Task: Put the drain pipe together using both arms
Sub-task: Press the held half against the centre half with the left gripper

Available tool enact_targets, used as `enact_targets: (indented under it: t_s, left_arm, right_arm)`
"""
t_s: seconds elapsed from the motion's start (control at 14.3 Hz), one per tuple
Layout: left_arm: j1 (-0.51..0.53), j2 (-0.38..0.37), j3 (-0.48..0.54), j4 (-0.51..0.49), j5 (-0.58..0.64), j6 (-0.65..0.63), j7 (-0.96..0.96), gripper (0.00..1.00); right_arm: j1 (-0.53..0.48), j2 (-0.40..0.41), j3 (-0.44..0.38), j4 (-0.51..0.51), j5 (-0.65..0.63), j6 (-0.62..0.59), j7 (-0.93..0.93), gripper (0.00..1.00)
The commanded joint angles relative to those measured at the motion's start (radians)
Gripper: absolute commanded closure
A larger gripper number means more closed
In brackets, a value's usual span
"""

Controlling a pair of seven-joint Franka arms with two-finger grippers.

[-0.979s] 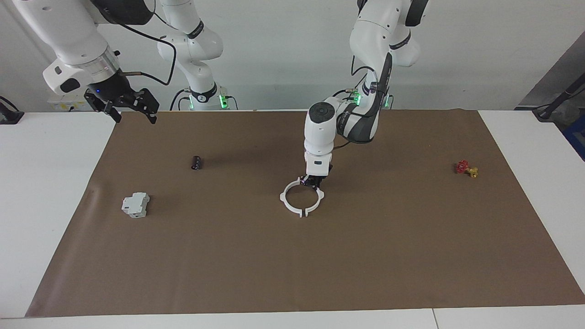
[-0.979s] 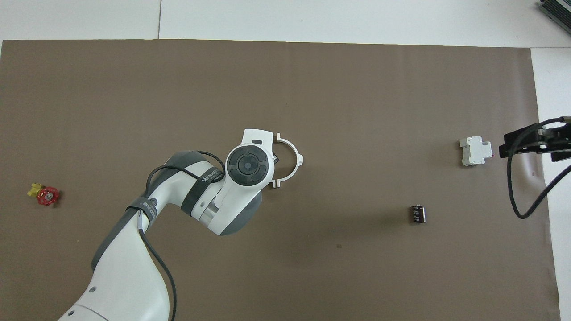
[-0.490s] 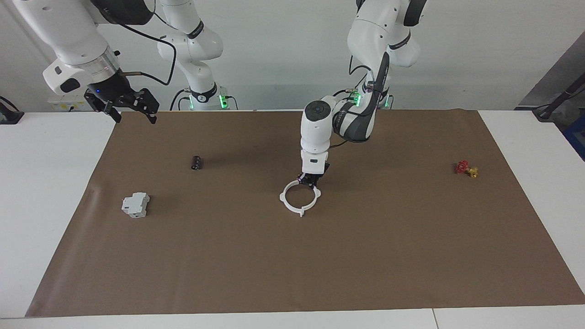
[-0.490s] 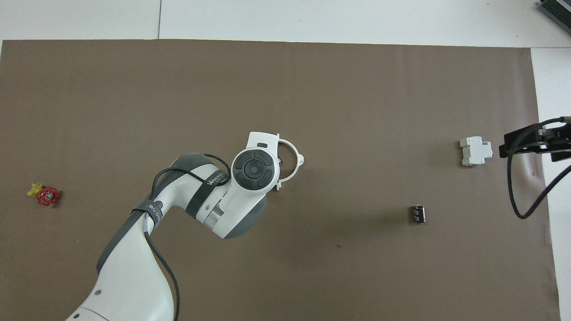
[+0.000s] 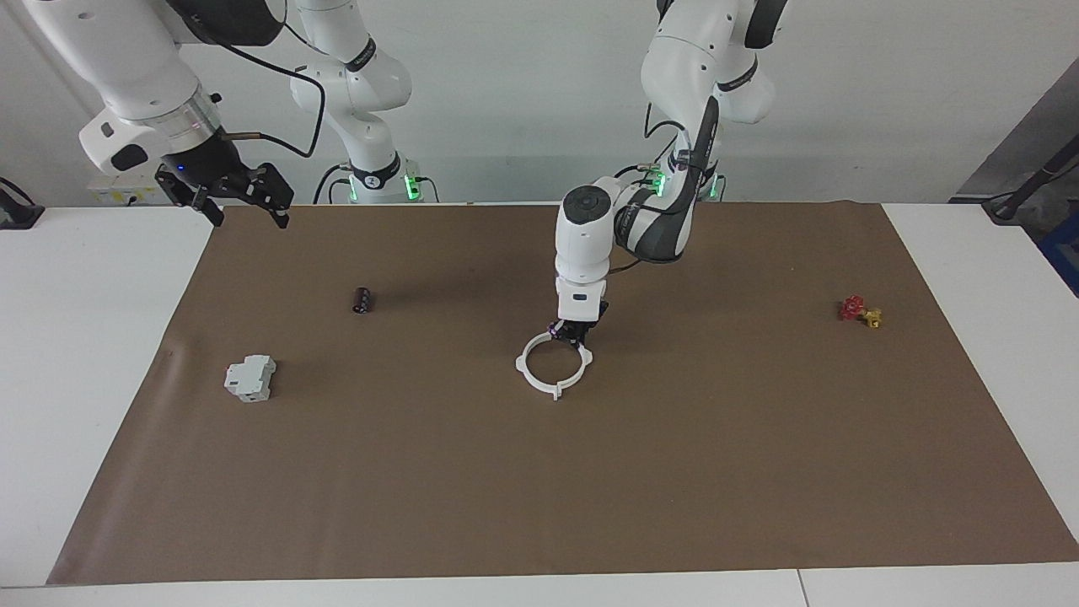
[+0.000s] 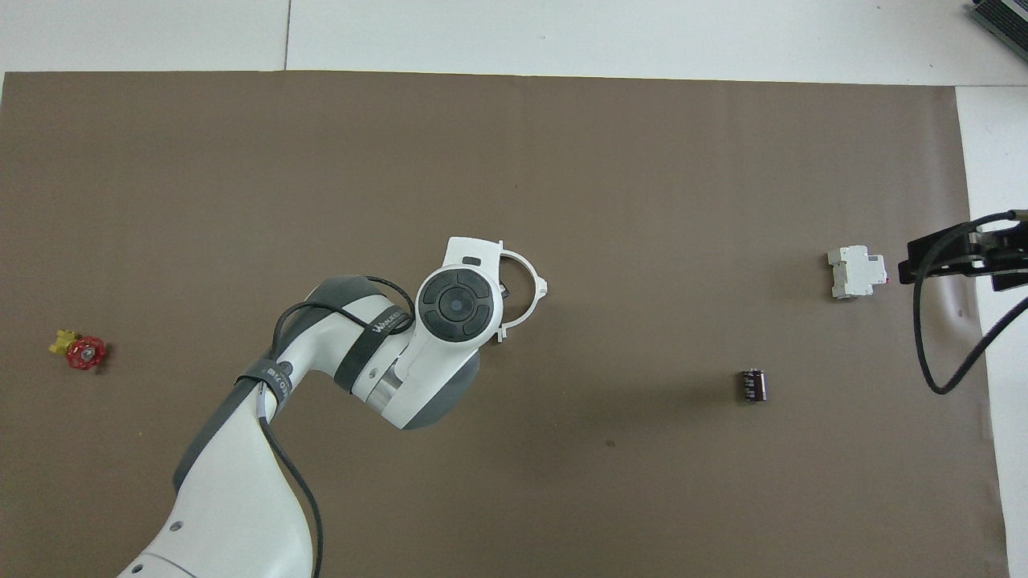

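You see the left gripper (image 5: 572,337) with jaws closed on the drain pipe (image 5: 552,367); the right gripper (image 5: 226,196) waits, jaws wide.

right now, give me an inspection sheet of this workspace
surface: brown mat on a white table.
job's things: drain pipe lies mid-mat, its two half-rings joined into one ring.
clutter: grey-white block, black cylinder toward the right arm's end; red and yellow valve toward the left arm's end.
grippers: left gripper shut on the drain pipe's rim; right gripper open, raised over the mat's corner, waiting.
cables: black cables run along both arms.
surroundings: plain white wall.
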Motion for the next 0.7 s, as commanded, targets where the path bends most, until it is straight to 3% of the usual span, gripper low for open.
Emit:
enact_targets:
  t_s: [0.0, 0.63]
  left_arm:
    - [-0.009, 0.003, 0.012, 0.002, 0.021, 0.010, -0.021, 1.00]
    - [-0.005, 0.007, 0.014, 0.003, 0.026, 0.033, -0.021, 1.00]
  right_arm:
    - [0.001, -0.014, -0.003, -0.017, 0.016, 0.005, 0.003, 0.00]
    - [0.001, -0.014, -0.003, -0.017, 0.016, 0.005, 0.003, 0.00]
